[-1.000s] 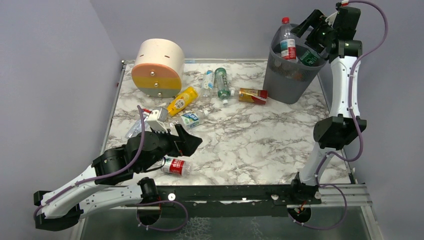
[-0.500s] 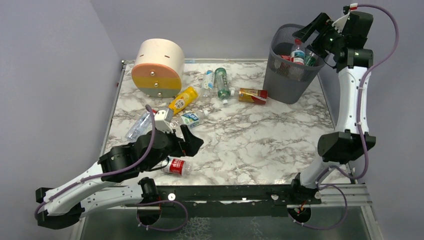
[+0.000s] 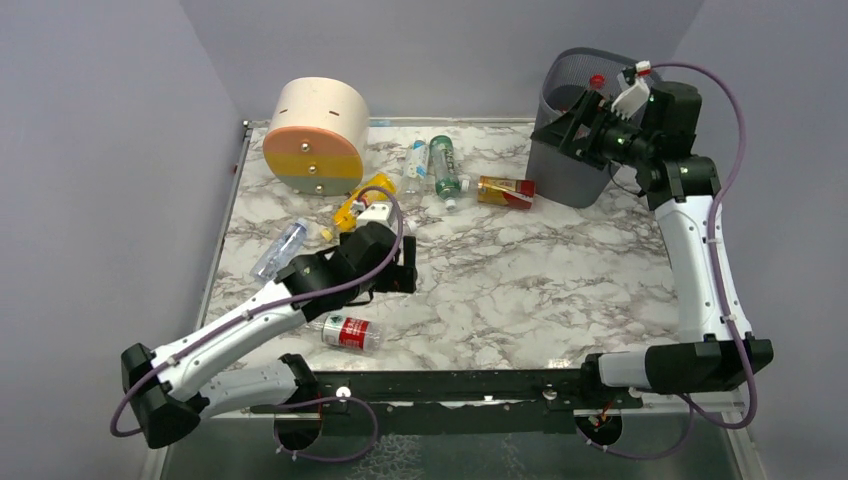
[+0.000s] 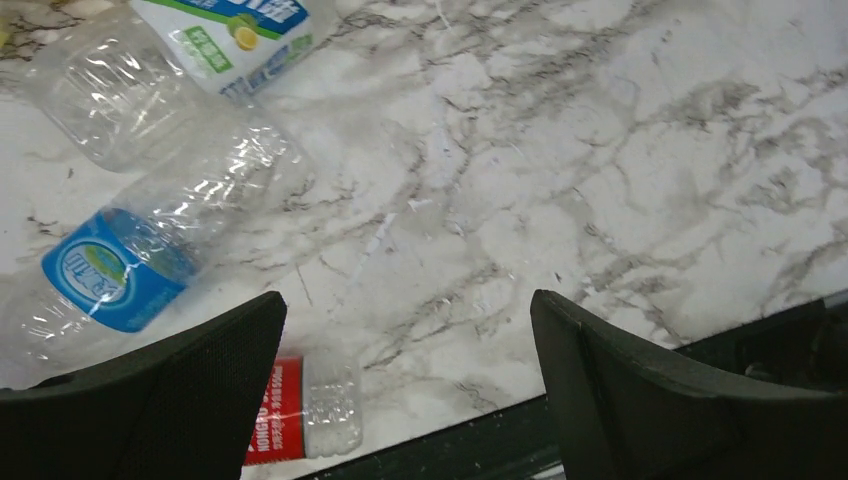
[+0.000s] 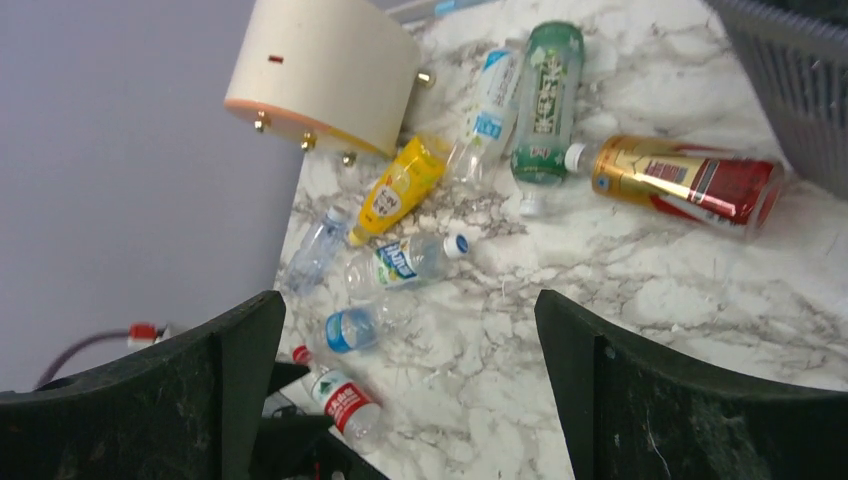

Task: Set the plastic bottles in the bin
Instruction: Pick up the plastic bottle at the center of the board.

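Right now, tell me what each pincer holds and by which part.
Nothing is held. The left pincer stands open and empty over the table; the right pincer stands open and empty near the bin.

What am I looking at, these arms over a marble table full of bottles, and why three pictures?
These are two robot arms bolted at the near edge of a marble table. The wide picture comes from a fixed camera above and behind them; the other two come from a camera on each wrist, so the dark shapes at the bottom are that gripper's own fingers. On the table lie a yellow bottle, a green bottle, a blue-labelled clear bottle and others; a round drawer unit and a mesh bin stand there too. The left gripper and right gripper are both open and hold nothing.
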Robot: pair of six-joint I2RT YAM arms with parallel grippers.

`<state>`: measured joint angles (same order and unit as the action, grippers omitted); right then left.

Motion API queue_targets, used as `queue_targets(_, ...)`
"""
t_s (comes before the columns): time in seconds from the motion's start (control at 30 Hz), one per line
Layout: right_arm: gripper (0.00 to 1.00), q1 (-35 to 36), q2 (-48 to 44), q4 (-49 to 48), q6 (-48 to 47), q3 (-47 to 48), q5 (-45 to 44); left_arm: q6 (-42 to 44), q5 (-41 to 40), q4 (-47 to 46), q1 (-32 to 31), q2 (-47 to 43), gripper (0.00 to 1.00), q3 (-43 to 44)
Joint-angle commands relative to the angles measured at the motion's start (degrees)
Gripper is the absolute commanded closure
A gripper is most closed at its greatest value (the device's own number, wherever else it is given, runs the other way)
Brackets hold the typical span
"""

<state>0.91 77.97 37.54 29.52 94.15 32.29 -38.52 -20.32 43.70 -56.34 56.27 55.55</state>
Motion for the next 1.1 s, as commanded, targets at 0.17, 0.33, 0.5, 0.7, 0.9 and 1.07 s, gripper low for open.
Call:
queue_targets(0.17,0.01,3.7,-8.8,0.1,-2.5,-11.6,2.6,12.6,14.0,-4.4,20.5,8.4,0.01,-1.3)
queue_targets(0.33,0.01,3.8,-10.1,0.9,-3.8,-14.2,3.5,13.7,16.5,-4.7,26.6,9.4,0.01,-3.8)
queue_targets(0.5,0.01,3.8,-10.5,0.9,-4.7,-15.5,4.7,13.3,17.0,-4.7,28.7,9.4,0.01,-5.8)
queue_targets(0.7,0.01,3.8,-11.2,-0.2,-4.5,-17.8,5.7,14.3,18.6,-4.5,30.3,15.4,0.01,-3.7)
queue_targets(0.9,0.01,3.8,-12.5,-0.3,-4.8,-19.5,5.5,17.0,15.7,-4.4,31.0,18.0,0.01,-2.9)
queue_targets(1.07,0.01,3.8,-12.7,-0.8,-4.8,-20.7,5.8,18.3,14.8,-4.9,31.1,20.9,0.01,-2.3)
